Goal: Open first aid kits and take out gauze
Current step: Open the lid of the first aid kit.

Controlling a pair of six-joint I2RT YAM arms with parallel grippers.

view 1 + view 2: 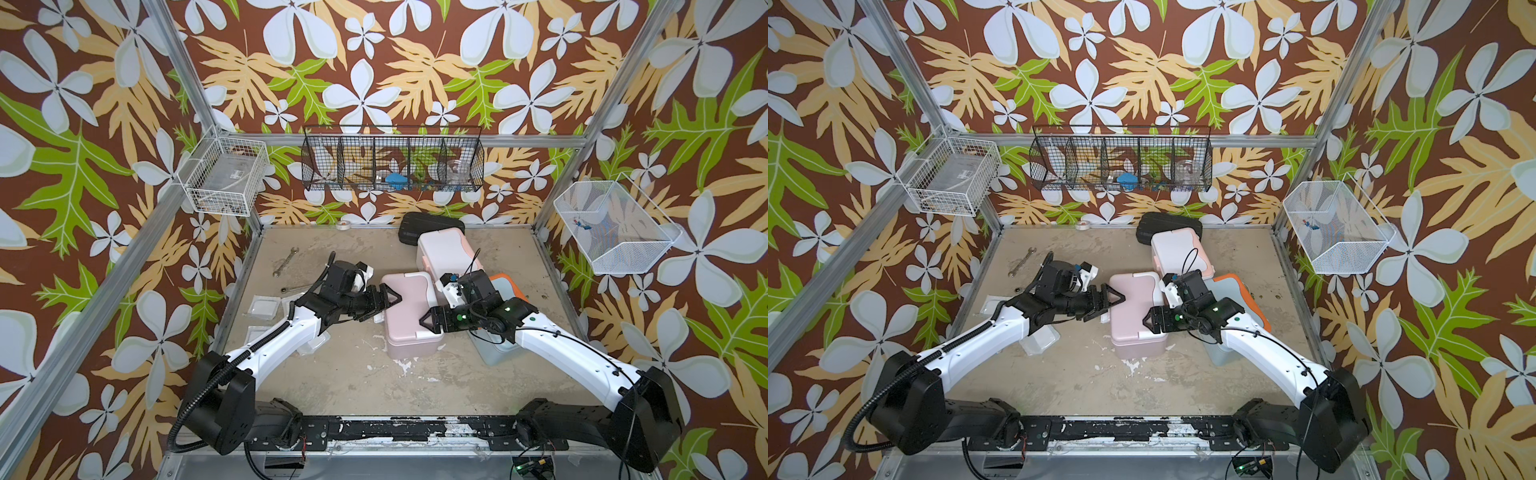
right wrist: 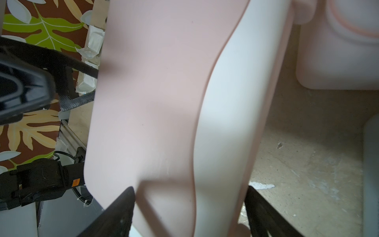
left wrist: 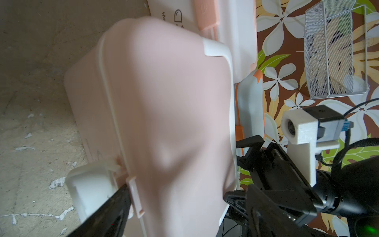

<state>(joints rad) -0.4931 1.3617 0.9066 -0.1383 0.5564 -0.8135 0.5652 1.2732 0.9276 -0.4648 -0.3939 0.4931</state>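
Pink first aid kit [image 3: 164, 102] sat shut on the counter [image 1: 353, 382] between left jaws and right jaws, both wide open, empty. Recommended: right jaws braced it while left jaws pried the latch [image 3: 90, 184]

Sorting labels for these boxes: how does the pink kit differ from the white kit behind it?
Colour: the pink kit has a pink lid and white handle; the white kit, a white lid and peach trim.
Place: the pink kit sits nearer the robot's base; the white kit farther back, by the black case.
Attention: the left tool and right tool flank the pink kit; neither is at the white kit.
Both are rounded lidded boxes.
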